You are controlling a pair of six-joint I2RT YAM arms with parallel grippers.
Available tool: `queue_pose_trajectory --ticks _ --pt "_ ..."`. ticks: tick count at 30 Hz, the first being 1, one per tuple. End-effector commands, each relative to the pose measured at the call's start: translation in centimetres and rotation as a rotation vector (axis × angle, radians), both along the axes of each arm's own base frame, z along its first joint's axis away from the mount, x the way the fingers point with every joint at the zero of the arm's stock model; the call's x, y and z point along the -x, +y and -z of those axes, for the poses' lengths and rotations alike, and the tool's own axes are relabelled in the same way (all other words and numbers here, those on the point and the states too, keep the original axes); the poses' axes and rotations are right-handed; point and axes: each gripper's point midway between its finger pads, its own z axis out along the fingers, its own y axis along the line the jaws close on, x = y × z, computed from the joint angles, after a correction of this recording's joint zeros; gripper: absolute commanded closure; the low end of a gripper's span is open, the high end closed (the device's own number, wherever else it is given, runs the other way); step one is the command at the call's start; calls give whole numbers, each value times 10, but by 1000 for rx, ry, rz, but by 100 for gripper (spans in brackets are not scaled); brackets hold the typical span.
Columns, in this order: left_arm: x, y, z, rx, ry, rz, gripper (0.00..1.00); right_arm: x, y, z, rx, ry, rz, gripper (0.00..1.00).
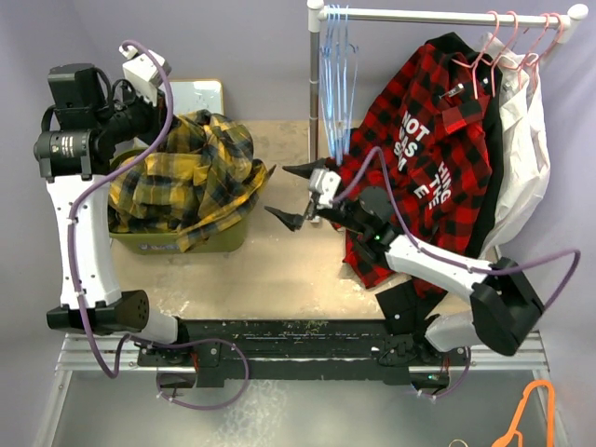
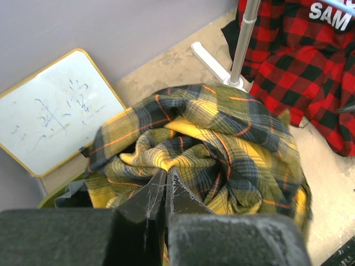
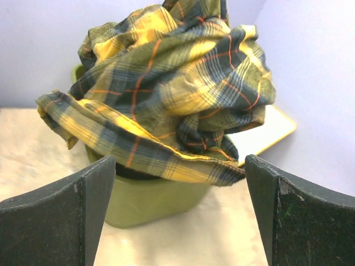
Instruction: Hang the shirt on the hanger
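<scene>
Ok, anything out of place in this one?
An orange hanger lies on the floor at the near right, away from the rack. The yellow shirt is heaped, spilling over its green bin.

I'm watching the shirt [image 1: 186,177] bunching over a bin [image 1: 186,244], the hanger [image 1: 333,74] hanging on the rail [image 1: 438,16].
The yellow-and-navy plaid is heaping up crumpled near the table's [image 1: 279,270] far left corner, folds spilling over the rim; the thin light-blue wire is dangling among its twins at the rail's left end.

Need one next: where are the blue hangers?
In the top view, the blue hangers hang at the left end of the rail, beside the red shirt.
</scene>
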Motion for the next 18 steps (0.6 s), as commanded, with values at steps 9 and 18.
queue_pose_trajectory --ticks 9,18 --pt "-5 -8 -2 -6 -23 42 100 18 -5 6 255 -737 260 0" --pt "3 -9 2 -14 -10 47 100 5 49 29 350 -817 215 0"
